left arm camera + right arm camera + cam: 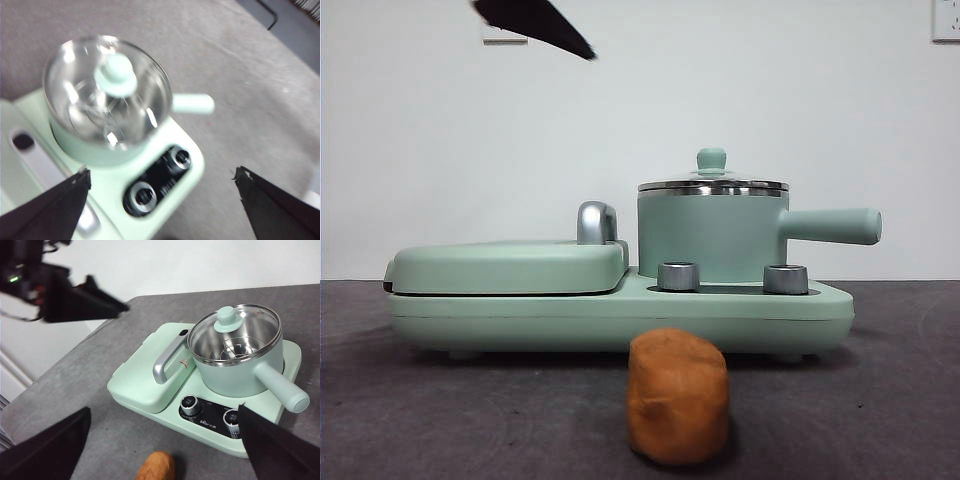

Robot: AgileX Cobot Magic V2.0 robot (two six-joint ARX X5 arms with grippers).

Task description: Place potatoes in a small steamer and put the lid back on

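Nearest the front edge of the grey tabletop (440,420): the potato (677,397), orange-brown, lying alone just ahead of the mint-green cooker base (620,315). Behind it on the base, two steel dials (679,276); then the small steamer (712,235) standing upright, side handle pointing toward the right edge, with the glass lid (712,184) seated on its rim. Beside it, a flat griddle cover (505,266) with chrome handle. High up to the left of the lid, well clear of it: left tool (160,200), jaws spread wide, holding nothing. Right tool (165,440) likewise spread and unladen, raised over the front edge.
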